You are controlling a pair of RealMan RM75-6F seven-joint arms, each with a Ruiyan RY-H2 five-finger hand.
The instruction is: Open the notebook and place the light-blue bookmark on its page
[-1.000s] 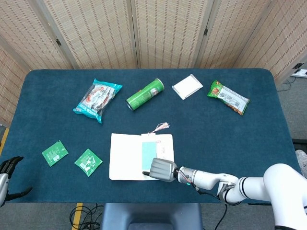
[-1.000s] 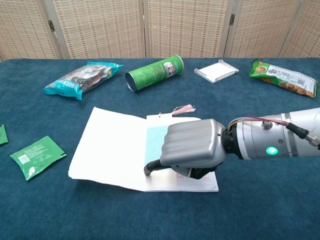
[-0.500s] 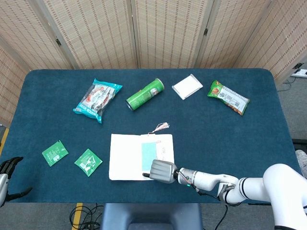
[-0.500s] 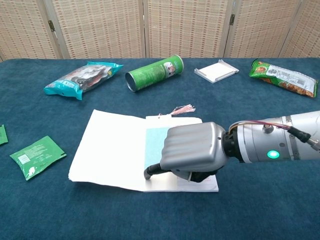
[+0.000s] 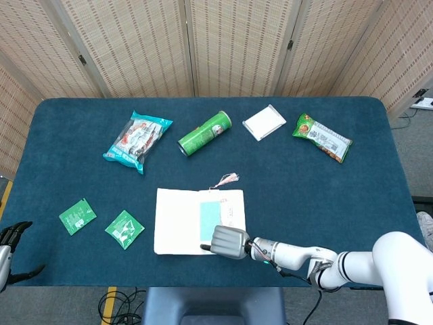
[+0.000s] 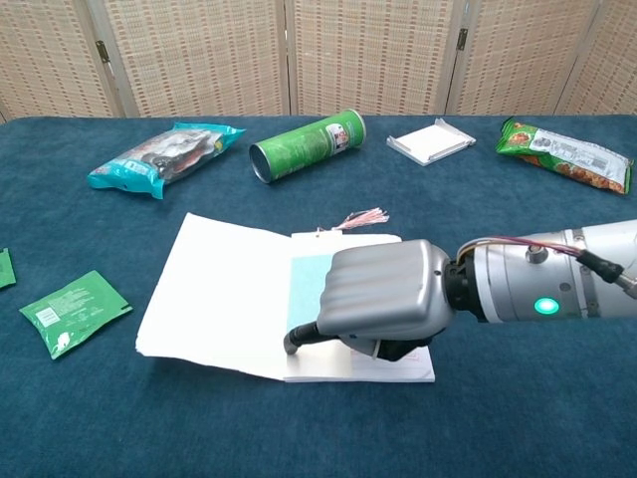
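Observation:
The white notebook (image 5: 177,220) (image 6: 219,289) lies open near the table's front edge. The light-blue bookmark (image 5: 209,215) (image 6: 309,284) lies flat on its right page, with its pink tassel (image 5: 229,179) (image 6: 363,216) hanging past the far edge. My right hand (image 5: 229,242) (image 6: 383,294) hovers palm down over the near part of that page, covering the bookmark's lower end. Its fingers are curled in, and one dark fingertip (image 6: 295,342) touches the page near the spine. I cannot see anything held in it. My left hand (image 5: 12,238) stays at the table's near left corner, fingers apart and empty.
A green can (image 5: 204,133) (image 6: 306,145) lies on its side behind the notebook. A teal snack bag (image 5: 137,140) is at the far left, a white box (image 5: 264,122) and a green snack bag (image 5: 323,137) at the far right. Two green sachets (image 5: 77,216) (image 5: 124,229) lie left of the notebook.
My right hand has slid slightly toward the near edge of the notebook. The bookmark and notebook have stayed where they were. The left hand has not moved.

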